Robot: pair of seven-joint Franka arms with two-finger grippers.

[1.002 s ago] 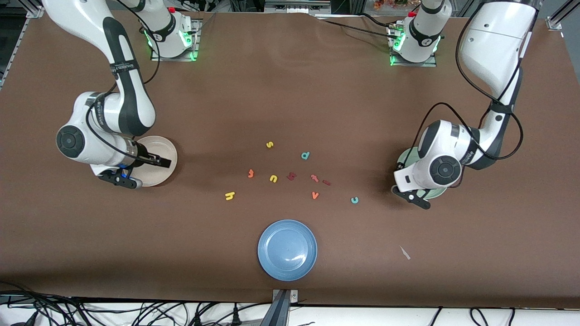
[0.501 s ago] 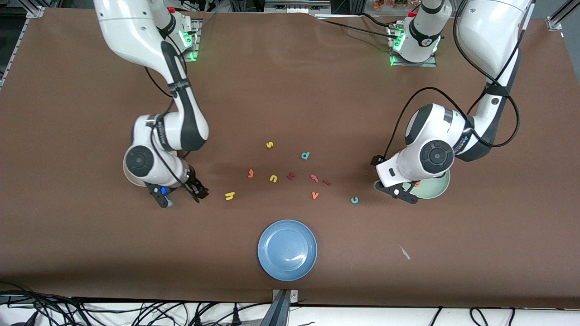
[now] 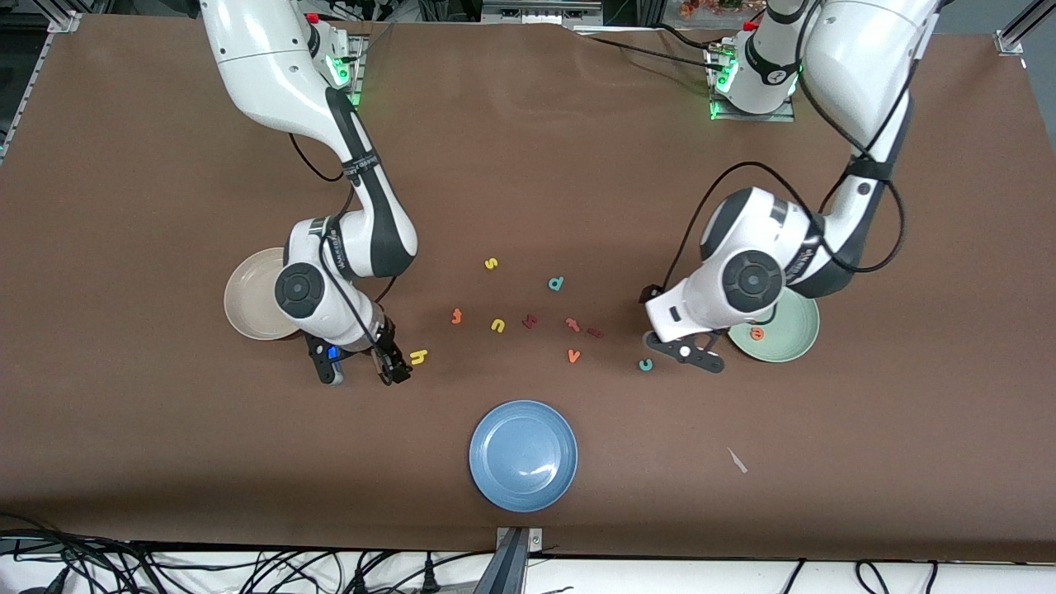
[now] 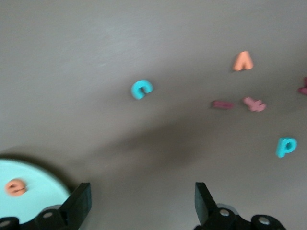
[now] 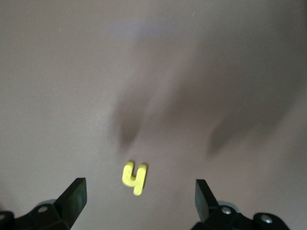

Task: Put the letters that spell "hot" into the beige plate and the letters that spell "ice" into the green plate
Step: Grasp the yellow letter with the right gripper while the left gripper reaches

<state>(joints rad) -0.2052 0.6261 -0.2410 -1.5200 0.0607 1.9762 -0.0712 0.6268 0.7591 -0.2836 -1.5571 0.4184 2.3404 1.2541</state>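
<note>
My right gripper (image 3: 363, 367) is open and low over the table, beside the yellow "h" (image 3: 418, 356); in the right wrist view the "h" (image 5: 134, 178) lies just ahead of the open gripper (image 5: 139, 201). The beige plate (image 3: 246, 305) is partly under that arm. My left gripper (image 3: 683, 352) is open next to the teal "c" (image 3: 646, 364), between it and the green plate (image 3: 796, 334). An orange "e" (image 3: 756, 333) lies in that plate. The orange "t" (image 3: 456, 315) and dark red "i" (image 3: 594, 332) lie mid-table. The left wrist view shows the "c" (image 4: 141, 89) ahead of the gripper (image 4: 142, 206).
A blue plate (image 3: 523, 455) sits near the front edge. Loose letters mid-table: yellow "s" (image 3: 491, 264), yellow "u" (image 3: 497, 325), teal "d" (image 3: 556, 284), orange "v" (image 3: 573, 355), a red "t"-like letter (image 3: 572, 323) and a dark red letter (image 3: 530, 320).
My right arm swung from over the beige plate to the "h". My left arm moved off the green plate toward the "c", uncovering the "e" in the plate.
</note>
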